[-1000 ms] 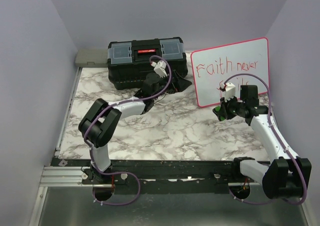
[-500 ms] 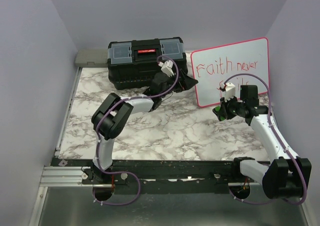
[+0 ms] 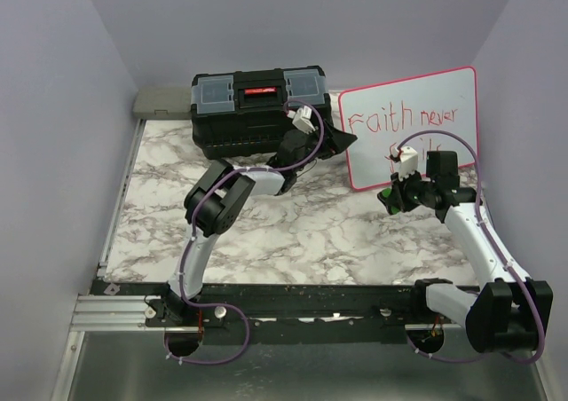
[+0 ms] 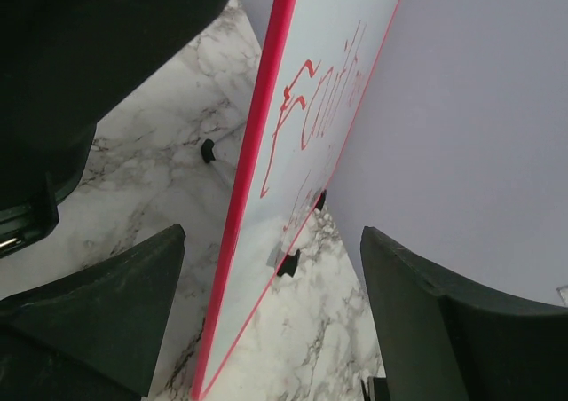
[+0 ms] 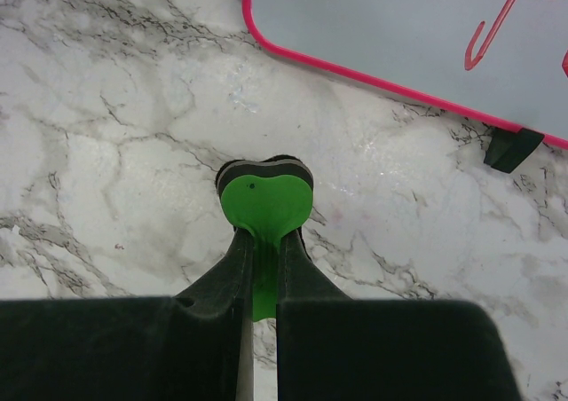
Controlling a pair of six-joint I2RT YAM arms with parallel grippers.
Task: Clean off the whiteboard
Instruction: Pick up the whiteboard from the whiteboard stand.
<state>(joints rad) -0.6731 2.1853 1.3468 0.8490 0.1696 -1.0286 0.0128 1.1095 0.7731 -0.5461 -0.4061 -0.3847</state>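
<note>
**Whiteboard** [image 3: 413,126]: stands on its black feet, long axis running left to right. The red writing [image 3: 390,117] on its face is not yet wiped.

**Left gripper** [image 4: 266,241]: at the whiteboard's left rim, fingers spread. The rim lines up in the gap between them, one finger toward the face and one toward the back. No contact is visible on either side.

**Right gripper** [image 5: 262,239]: fingers closed on the stem of a green eraser [image 5: 266,192]. The eraser hangs in front of the whiteboard's bottom rim and apart from it, with marble table [image 5: 106,108] showing between.

**Assessment:** the writing lies ahead of and above the eraser. The right arm holds the eraser, so the wipe looks to be its job. The left gripper appears placed to steady the whiteboard at its edge.
</note>
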